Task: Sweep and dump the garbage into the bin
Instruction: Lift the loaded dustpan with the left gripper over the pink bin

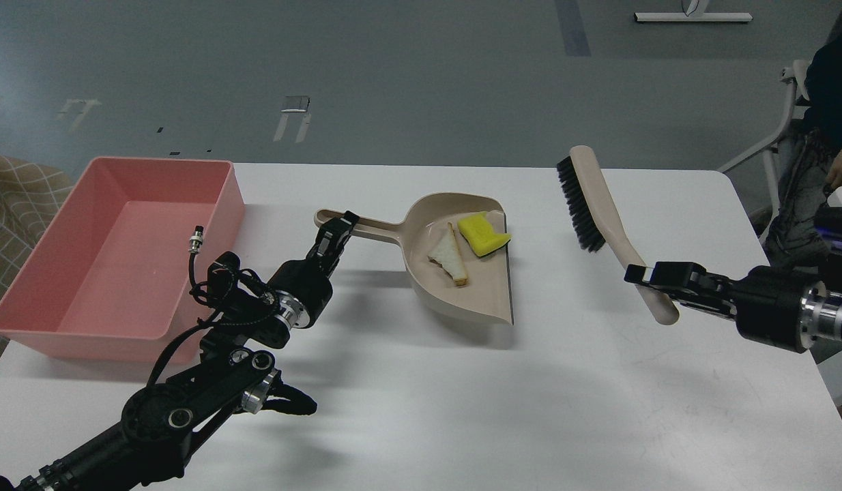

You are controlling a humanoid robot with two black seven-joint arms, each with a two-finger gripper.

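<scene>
The beige dustpan [428, 279] sits mid-table with its handle pointing left. Inside it lie the yellow sponge [484, 234] and the whitish-tan scrap [449, 255]. My left gripper [339, 230] is shut on the dustpan's handle. My right gripper [643, 276] is shut on the handle of the beige brush [602, 218], held to the right of the pan with its black bristles facing left, clear of the garbage. The pink bin [32, 273] stands at the table's left end, with nothing in it.
The white table's [462, 409] right edge is close to my right arm. A chair and a seated person [823, 136] are at the far right. A checked cloth [11, 184] lies to the left of the bin.
</scene>
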